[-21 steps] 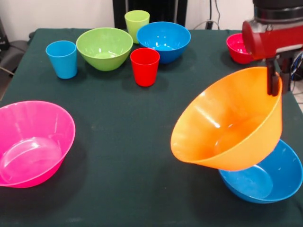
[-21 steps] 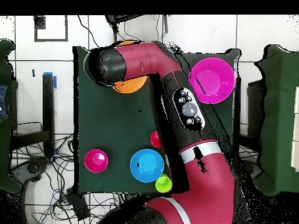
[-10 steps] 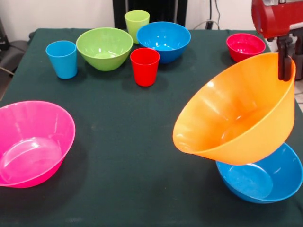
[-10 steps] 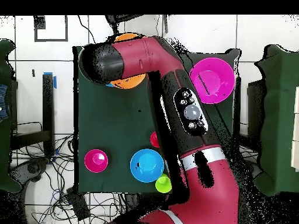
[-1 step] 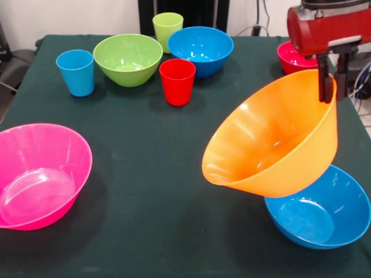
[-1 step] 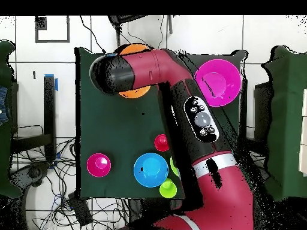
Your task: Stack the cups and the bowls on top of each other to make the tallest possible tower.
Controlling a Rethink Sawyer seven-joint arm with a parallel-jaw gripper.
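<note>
My gripper [image 5: 328,87] is shut on the rim of the big orange bowl [image 5: 272,142], which hangs tilted with its opening facing left, above a blue bowl [image 5: 319,211] at the near right. The pink bowl [image 5: 37,174] sits at the near left. At the back stand the light blue cup [image 5: 76,72], the lime green bowl [image 5: 127,59], the lime green cup [image 5: 167,27], a second blue bowl [image 5: 200,50], the red cup [image 5: 177,81] and the small red bowl [image 5: 293,59]. In the overhead view the arm [image 6: 180,108] hides most of the orange bowl [image 6: 133,93].
Dark green cloth covers the table [image 5: 151,150]. The table's right edge runs close beside the held bowl. Cables lie on the floor [image 6: 42,179] around the table in the overhead view.
The gripper with the orange bowl rose and swung right, then came back left and a little lower. The bowl stays tilted over the near blue bowl.
</note>
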